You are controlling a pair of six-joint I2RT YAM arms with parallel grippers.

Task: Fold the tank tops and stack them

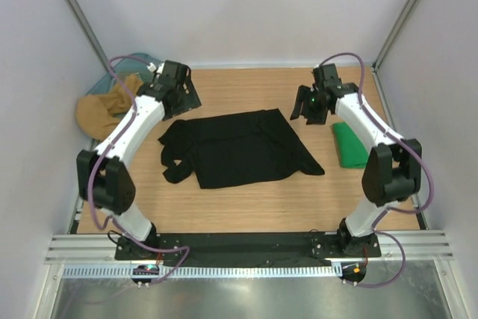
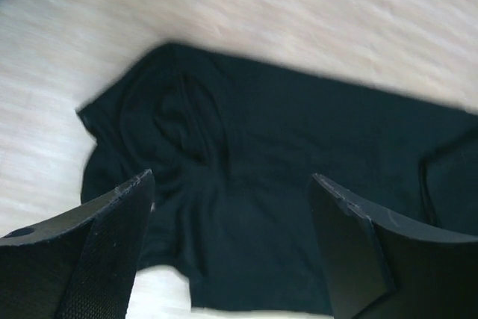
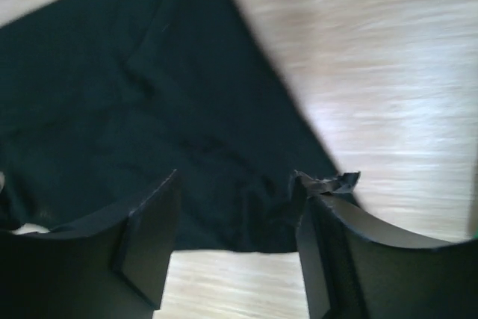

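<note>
The black tank top (image 1: 235, 147) lies spread on the wooden table, straps bunched at its left side. It also fills the left wrist view (image 2: 284, 184) and the right wrist view (image 3: 149, 95). The green tank top (image 1: 347, 144) lies folded at the right, partly hidden by the right arm. My left gripper (image 1: 181, 100) hovers open above the black top's far left corner (image 2: 231, 207). My right gripper (image 1: 307, 110) hovers open above its far right corner (image 3: 235, 214). Both are empty.
A tan garment (image 1: 107, 110) lies bunched in a teal basket at the far left edge of the table. White walls enclose the table on three sides. Bare wood (image 1: 246, 207) lies in front of the black top.
</note>
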